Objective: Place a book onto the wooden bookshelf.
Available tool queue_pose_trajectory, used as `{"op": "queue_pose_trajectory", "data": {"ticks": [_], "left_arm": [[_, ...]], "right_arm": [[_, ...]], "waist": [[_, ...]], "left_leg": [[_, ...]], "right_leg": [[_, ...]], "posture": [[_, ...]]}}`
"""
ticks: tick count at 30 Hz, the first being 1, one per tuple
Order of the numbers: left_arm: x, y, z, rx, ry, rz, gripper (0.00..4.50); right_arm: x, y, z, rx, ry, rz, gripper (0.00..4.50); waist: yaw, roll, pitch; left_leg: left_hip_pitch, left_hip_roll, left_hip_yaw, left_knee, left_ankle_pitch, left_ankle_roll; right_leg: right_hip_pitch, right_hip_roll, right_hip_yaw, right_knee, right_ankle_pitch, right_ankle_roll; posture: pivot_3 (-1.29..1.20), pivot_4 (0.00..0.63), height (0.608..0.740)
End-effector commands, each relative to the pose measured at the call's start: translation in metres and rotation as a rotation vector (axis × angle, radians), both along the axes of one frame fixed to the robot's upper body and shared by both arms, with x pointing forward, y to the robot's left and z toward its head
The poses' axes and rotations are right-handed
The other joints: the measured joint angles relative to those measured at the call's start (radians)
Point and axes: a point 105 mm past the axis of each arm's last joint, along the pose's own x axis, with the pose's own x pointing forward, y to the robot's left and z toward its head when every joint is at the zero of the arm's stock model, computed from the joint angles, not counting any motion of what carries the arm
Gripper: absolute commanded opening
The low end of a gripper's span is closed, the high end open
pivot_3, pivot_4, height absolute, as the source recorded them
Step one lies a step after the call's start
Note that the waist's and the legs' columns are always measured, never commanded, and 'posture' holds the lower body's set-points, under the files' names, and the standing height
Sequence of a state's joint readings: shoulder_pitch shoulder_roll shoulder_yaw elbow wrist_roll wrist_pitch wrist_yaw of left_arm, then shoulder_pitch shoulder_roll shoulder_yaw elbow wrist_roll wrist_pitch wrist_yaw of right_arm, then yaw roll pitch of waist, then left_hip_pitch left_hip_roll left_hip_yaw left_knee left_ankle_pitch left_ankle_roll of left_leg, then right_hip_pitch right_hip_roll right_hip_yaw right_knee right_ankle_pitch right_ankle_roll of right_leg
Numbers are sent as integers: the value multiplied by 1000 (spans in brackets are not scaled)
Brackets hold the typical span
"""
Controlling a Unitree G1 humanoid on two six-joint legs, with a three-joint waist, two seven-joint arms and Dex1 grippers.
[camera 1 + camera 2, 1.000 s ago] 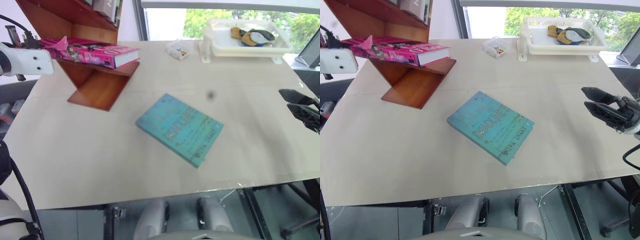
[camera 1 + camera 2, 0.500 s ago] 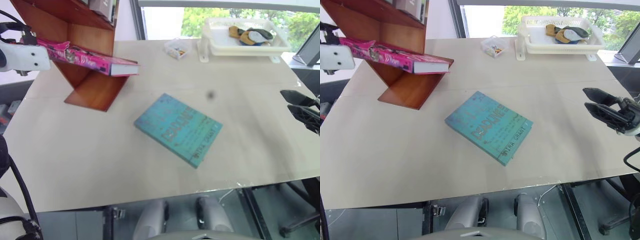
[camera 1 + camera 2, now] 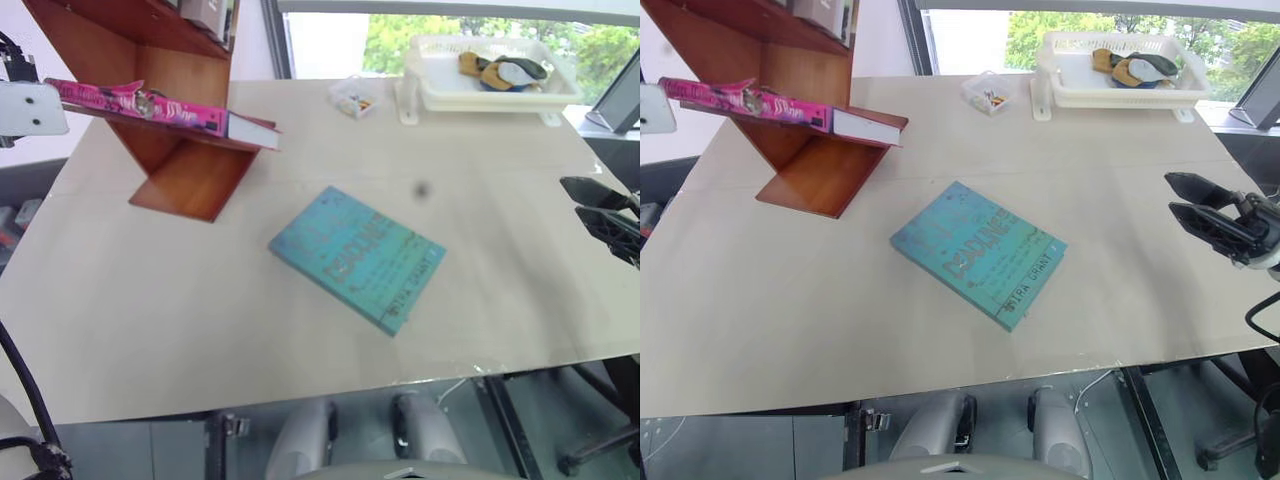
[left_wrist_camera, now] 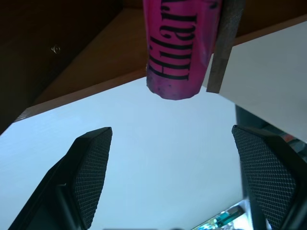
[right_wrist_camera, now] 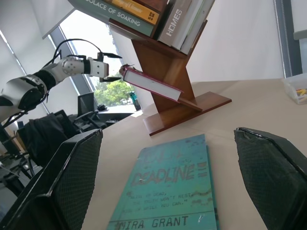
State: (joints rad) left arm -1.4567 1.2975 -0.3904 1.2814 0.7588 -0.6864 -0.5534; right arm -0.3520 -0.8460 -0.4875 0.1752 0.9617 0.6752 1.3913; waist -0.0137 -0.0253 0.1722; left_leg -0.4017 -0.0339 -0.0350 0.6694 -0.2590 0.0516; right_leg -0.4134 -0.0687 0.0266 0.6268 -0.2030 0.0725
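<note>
Nearest, the right gripper (image 3: 1202, 208) hangs idle at the table's (image 3: 1120, 200) edge, fingers spread and empty. A teal book (image 3: 978, 252) lies mid-table. Farther off, the left gripper (image 5: 111, 67) has let go: its fingers now stand wide apart, just clear of the pink book (image 3: 150, 104), which has settled flat on the wooden bookshelf's (image 3: 190, 172) slanted board, so the placement looks done.

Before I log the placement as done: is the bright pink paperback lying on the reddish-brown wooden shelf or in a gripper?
On the shelf. The pink paperback lies on the wooden bookshelf's slanted board; the left gripper is open beside its end.
</note>
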Motion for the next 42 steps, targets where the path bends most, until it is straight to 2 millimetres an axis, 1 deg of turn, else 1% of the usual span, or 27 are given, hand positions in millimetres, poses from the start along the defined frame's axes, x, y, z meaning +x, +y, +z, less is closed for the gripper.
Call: {"op": "queue_pose_trajectory", "data": {"ticks": [1,5,8,9,12,14,15,17,18,20,23,24,25,26,27,29,31,34,35,36,37,39,40,41,42], "left_arm": [[-23,-5,18,-216,21,-81,4378],[-41,0,31,-267,7,-87,4378],[-47,-4,32,-360,29,-127,4378],[-47,-9,35,-396,24,-166,4378],[-45,-41,47,-577,24,-401,4378],[-46,-69,62,-719,16,-621,4378],[-49,-78,66,-770,28,-700,4378],[-52,-95,65,-883,92,-831,4378],[-53,-103,58,-949,147,-880,4378],[-55,-121,42,-1082,243,-969,4378],[-61,-150,10,-1256,398,-1037,4378],[-63,-166,-5,-1339,459,-1076,4378],[-65,-179,-21,-1376,517,-1085,4378],[-69,-188,-31,-1399,552,-1086,4378],[-72,-202,-40,-1470,585,-1124,4378],[-82,-228,-58,-1550,685,-1180,4378],[-91,-249,-67,-1632,748,-1238,4378],[-96,-268,-78,-1742,794,-1273,4378],[-94,-274,-86,-1767,799,-1252,4378],[-88,-280,-97,-1759,775,-1210,4378],[-83,-283,-103,-1766,734,-1186,4378],[-64,-284,-108,-1820,592,-1123,4378],[-52,-284,-113,-1836,496,-1065,4378],[-41,-284,-119,-1818,391,-1012,4378],[-36,-286,-123,-1796,325,-1000,4378]], "right_arm": [[-2,0,10,-2,-48,8,4500],[-1,2,8,0,-46,14,4500],[0,2,8,0,-44,18,4500],[1,3,8,0,-44,19,4500],[3,4,9,0,-44,27,4500],[4,6,9,2,-45,38,4500],[4,7,9,2,-45,42,4500],[4,8,9,1,-46,46,4500],[4,8,9,1,-47,46,4500],[3,8,10,-1,-49,46,4500],[1,6,10,-4,-51,39,4500],[0,6,10,-5,-52,36,4500],[-1,5,11,-5,-52,34,4500],[-1,4,11,-5,-52,32,4500],[-2,4,11,-8,-52,28,4500],[-2,2,12,-10,-52,19,4500],[-3,1,12,-10,-53,15,4500],[-3,1,12,-15,-53,13,4500],[-3,1,12,-14,-54,12,4500],[-3,1,13,-16,-54,10,4500],[-3,1,13,-17,-55,9,4500],[-3,0,14,-18,-57,8,4500],[-3,0,14,-18,-58,5,4500],[-3,0,15,-19,-59,3,4500],[-3,-1,15,-18,-59,1,4500]], "waist": [[-1,0,0],[-2,0,0],[-3,0,0],[-2,0,0],[4,0,0],[8,-1,0],[9,-1,0],[4,-1,0],[0,0,0],[-14,6,-3],[-23,5,-2],[-28,6,-3],[-28,6,-3],[-27,6,-3],[-26,4,-2],[-22,3,-2],[-18,4,-3],[-5,5,-3],[-2,6,-3],[-1,6,-4],[2,7,-5],[5,8,-5],[9,8,-5],[12,8,-5],[16,8,-5]], "left_leg": [[0,0,0,0,0,0],[0,0,0,0,0,0],[1,0,0,0,0,0],[1,0,0,0,0,0],[1,1,0,2,0,0],[0,1,0,3,0,0],[0,1,0,4,0,0],[0,1,-3,5,0,0],[0,1,-3,5,0,0],[2,1,0,3,0,0],[2,2,0,2,0,0],[2,3,0,2,0,0],[2,3,0,2,0,0],[4,3,1,2,0,0],[3,3,1,2,0,0],[4,3,0,3,0,0],[5,3,0,3,0,-1],[6,3,0,3,0,-1],[6,3,0,3,0,-1],[6,3,0,2,0,-1],[6,3,1,2,0,-1],[6,2,1,2,0,-1],[6,2,1,2,0,-1],[6,1,1,2,0,-1],[6,1,1,2,0,-1]], "right_leg": [[0,0,0,0,0,0],[0,0,0,0,0,0],[0,0,0,1,0,0],[0,0,0,1,0,0],[1,0,-1,2,0,0],[1,0,-2,2,0,0],[2,0,-2,2,0,0],[2,0,-2,2,0,0],[2,0,-1,2,0,0],[1,0,1,3,0,0],[0,0,1,9,0,0],[-1,1,1,9,0,0],[0,1,2,9,0,0],[0,-1,2,9,-1,0],[0,-1,2,8,0,0],[0,-1,2,7,0,0],[1,-2,2,7,0,0],[1,-3,3,7,0,-1],[1,-2,3,7,0,-1],[1,-2,3,7,0,-1],[1,-2,3,7,0,-1],[1,-2,3,6,0,-1],[1,-2,4,5,0,-1],[2,-2,3,5,1,-1],[2,-2,4,4,1,-2]], "posture": [[0,150,740],[0,150,740],[0,150,740],[0,150,740],[0,150,740],[0,150,740],[0,150,740],[0,150,740],[0,150,740],[0,150,740],[0,150,740],[0,150,740],[0,150,740],[0,150,740],[0,150,740],[0,150,740],[0,150,740],[0,150,740],[0,150,740],[0,150,740],[0,150,740],[0,150,740],[0,150,740],[0,150,740],[0,150,740]]}}
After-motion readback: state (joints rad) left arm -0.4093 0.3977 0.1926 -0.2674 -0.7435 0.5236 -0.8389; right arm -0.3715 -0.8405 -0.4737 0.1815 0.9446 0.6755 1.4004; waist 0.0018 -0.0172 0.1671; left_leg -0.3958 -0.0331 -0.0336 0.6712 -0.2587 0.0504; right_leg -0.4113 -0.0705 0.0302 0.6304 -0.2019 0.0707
